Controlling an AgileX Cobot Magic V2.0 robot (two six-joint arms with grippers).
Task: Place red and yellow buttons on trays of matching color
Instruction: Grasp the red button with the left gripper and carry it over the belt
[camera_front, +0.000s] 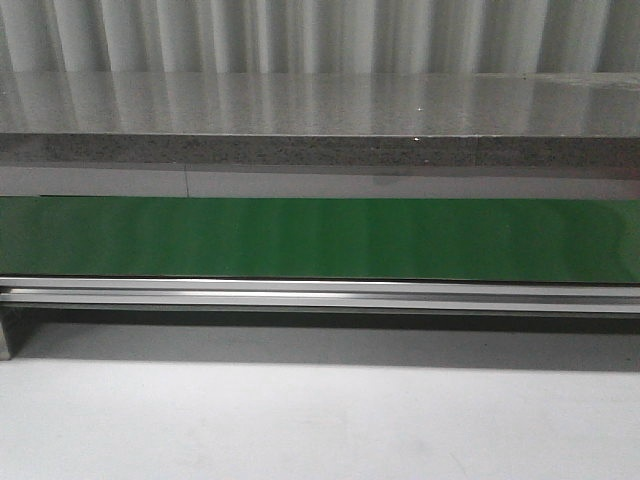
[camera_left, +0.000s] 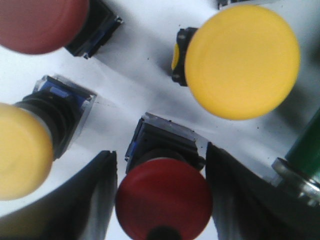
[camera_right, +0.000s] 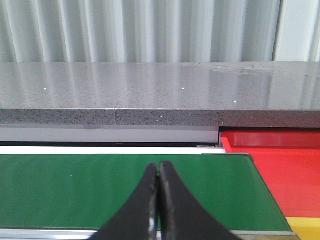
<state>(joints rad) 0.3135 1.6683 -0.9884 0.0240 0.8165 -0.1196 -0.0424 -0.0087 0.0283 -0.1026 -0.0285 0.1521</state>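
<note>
Left gripper (camera_left: 161, 200) jaws wide, straddling a red button (camera_left: 164, 202) on the white surface; contact unclear. Right gripper (camera_right: 159, 207) fingers pressed together, empty, over the green belt (camera_right: 75, 190) beside the red tray (camera_right: 292, 172).

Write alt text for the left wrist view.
The left gripper hangs open over a red button lying between its jaws on a white surface. Two yellow buttons and another red one lie around it.
</note>
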